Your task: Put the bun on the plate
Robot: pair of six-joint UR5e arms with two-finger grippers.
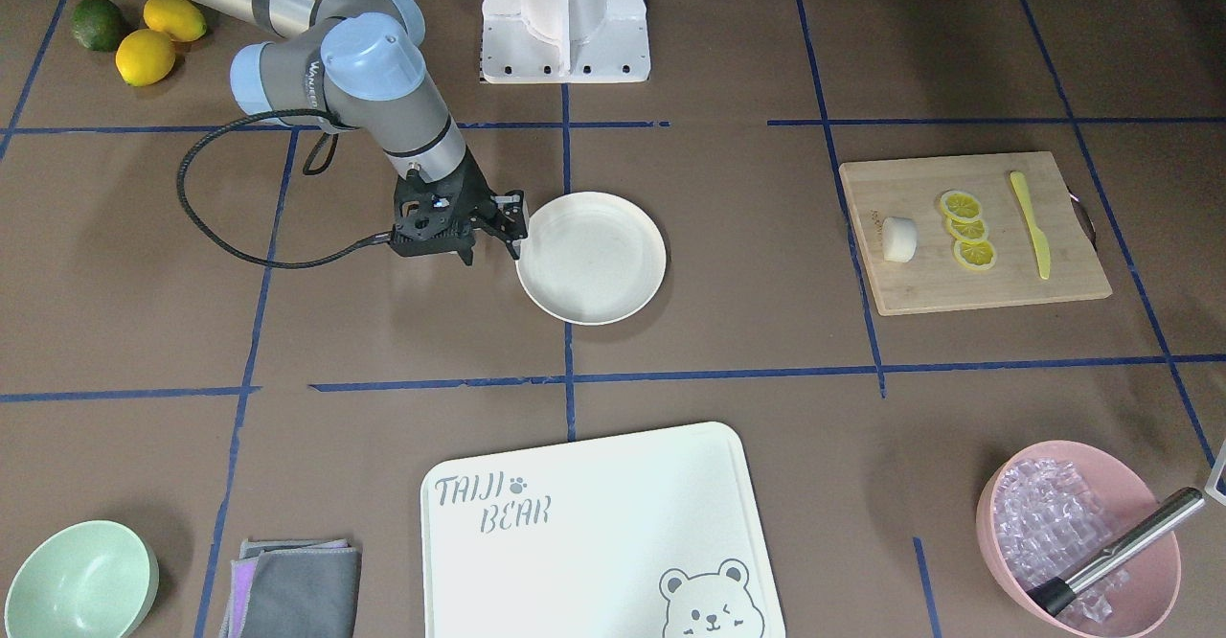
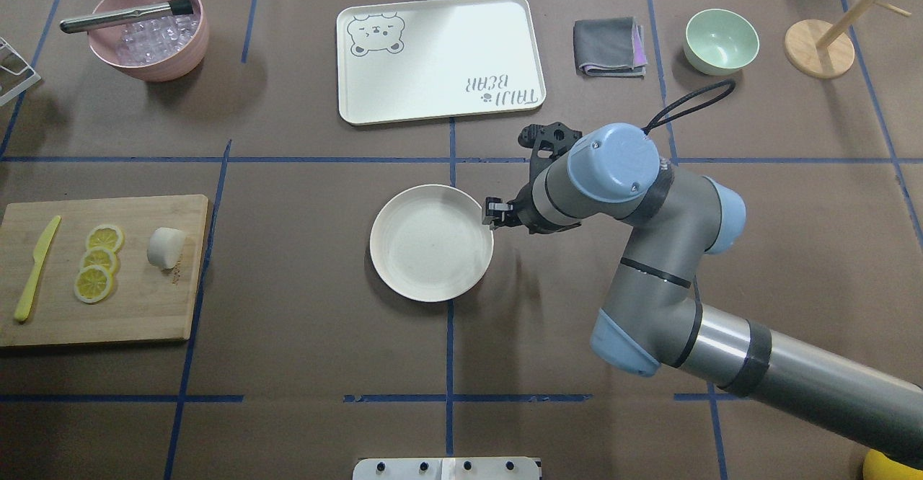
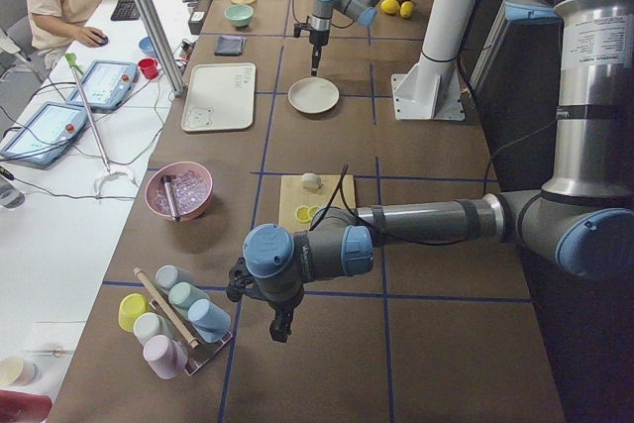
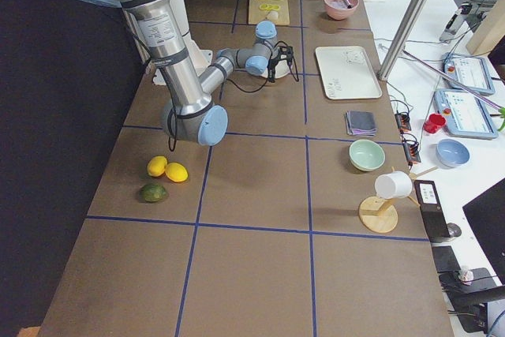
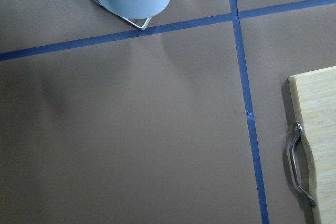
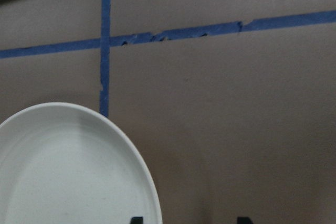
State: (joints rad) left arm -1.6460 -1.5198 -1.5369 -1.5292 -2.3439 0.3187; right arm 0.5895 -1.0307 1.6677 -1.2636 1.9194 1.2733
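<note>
Brown tabletop (image 1: 747, 331): bun (image 1: 898, 239) on wooden board (image 1: 996, 284), well apart from right fingers (image 1: 512, 221), spread empty beside plate (image 1: 634, 307).

The counter (image 1: 728, 331) wears matt brown paper, lined with blue tape (image 1: 567, 398). Right by the right end effector (image 1: 512, 231), the plate (image 1: 591, 257) looks like smooth, satin cream plastic. Well away, the bun (image 1: 898, 239) is smooth and white on a pale wooden board (image 1: 919, 284).

Robot lab: tape-gridded table (image 1: 728, 331), teach pendants (image 3: 104, 83), operator's desk (image 3: 59, 245).
</note>
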